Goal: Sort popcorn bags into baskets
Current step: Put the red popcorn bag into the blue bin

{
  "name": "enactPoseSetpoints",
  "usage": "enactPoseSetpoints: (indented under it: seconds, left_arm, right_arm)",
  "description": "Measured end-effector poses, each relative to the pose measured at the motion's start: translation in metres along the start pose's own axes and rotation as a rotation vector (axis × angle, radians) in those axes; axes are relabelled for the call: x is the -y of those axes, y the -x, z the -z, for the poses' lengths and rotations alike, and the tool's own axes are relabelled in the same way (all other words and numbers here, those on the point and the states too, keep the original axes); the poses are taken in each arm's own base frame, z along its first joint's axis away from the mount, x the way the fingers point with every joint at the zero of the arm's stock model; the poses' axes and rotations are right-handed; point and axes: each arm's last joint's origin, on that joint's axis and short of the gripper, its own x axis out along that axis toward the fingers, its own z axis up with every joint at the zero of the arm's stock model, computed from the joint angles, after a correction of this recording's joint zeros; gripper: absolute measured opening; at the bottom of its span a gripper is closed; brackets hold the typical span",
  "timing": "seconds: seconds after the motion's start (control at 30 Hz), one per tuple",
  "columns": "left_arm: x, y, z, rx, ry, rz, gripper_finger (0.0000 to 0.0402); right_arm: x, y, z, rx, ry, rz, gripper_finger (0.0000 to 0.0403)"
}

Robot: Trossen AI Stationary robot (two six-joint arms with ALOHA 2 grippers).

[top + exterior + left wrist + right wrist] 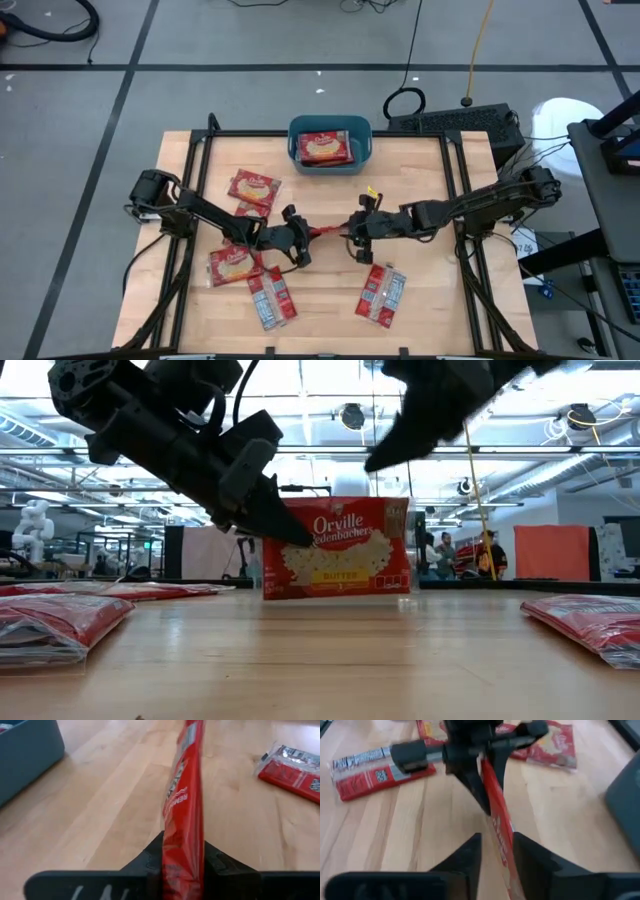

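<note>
Red film is sitting pinched between the left gripper (182, 865)'s fingers, which are clamping one end of a popcorn bag (327, 231) held on edge above mid-table. At the bag's other end the right gripper (496, 851) is straddling the film, its fingers looking slightly parted, so whether it is gripping I cannot tell. In the low view the packet is hanging upright, label facing the camera, between both arms. It is reading as light and thin, a slick crinkly wrapper over a flat, fairly stiff slab, likely to slip or swing if held by a corner; a short-edge grip well in from the seam seems safest. Beyond, other bags are lying flat on the wooden table (330, 300), and at least two are already resting in the teal basket (362, 128) at the far edge.
</note>
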Motion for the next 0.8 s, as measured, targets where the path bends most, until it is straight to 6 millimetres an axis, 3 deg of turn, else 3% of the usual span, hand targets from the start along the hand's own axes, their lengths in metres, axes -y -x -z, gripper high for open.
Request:
enactPoseSetpoints:
  seconds: [0.1, 0.27, 0.5, 0.8]
  left_arm:
    - [-0.002, -0.001, -0.001, 0.001, -0.021, -0.005, 0.0067]
    - [-0.002, -0.001, -0.001, -0.003, -0.067, 0.012, 0.0047]
    - [-0.002, -0.001, -0.001, -0.003, -0.088, 0.019, 0.0047]
    - [-0.002, -0.001, -0.001, -0.005, -0.102, 0.022, 0.0045]
  right_arm:
    - [0.002, 0.004, -0.020, -0.027, 0.009, 0.013, 0.0150]
    - [0.007, -0.001, -0.035, -0.017, 0.072, -0.021, 0.0190]
    - [0.019, -0.032, -0.019, -0.145, 0.051, -0.101, 0.0193]
    - [0.023, -0.059, 0.001, -0.269, 0.055, -0.105, 0.0149]
